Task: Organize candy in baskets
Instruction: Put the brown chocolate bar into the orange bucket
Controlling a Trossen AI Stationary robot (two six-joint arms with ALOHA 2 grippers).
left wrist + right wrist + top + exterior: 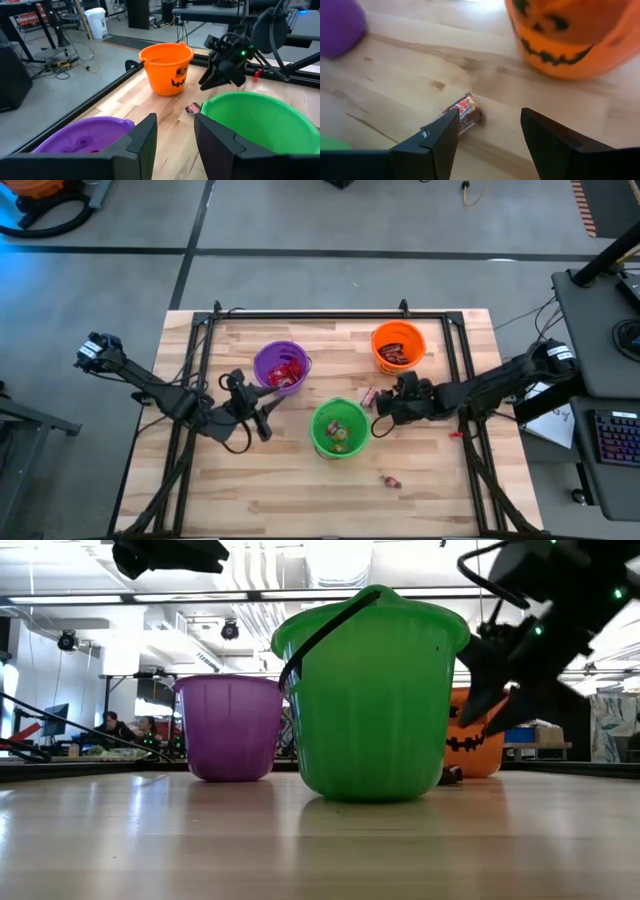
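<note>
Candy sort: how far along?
Mostly done: purple basket holds red packets, orange basket brown bars, green basket small pieces. In hand: right gripper, open, is over a brown bar on the table. Left: that bar and one loose candy near the front edge. Left gripper is open, empty.

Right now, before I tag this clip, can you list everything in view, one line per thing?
purple basket: one, purple, left of table centre, red candy inside.
orange basket: one, orange with a pumpkin face, toward the back right, dark candy inside.
green basket: one, green, middle, mixed candy inside.
brown candy bar: one, dark wrapper, on the wood between green and orange baskets.
loose candy: one, reddish, on the wood in front of the green basket.
table: one, light wood, black frame.
left hand: open, empty, between purple and green baskets.
right hand: open, just above the brown candy bar.
</note>
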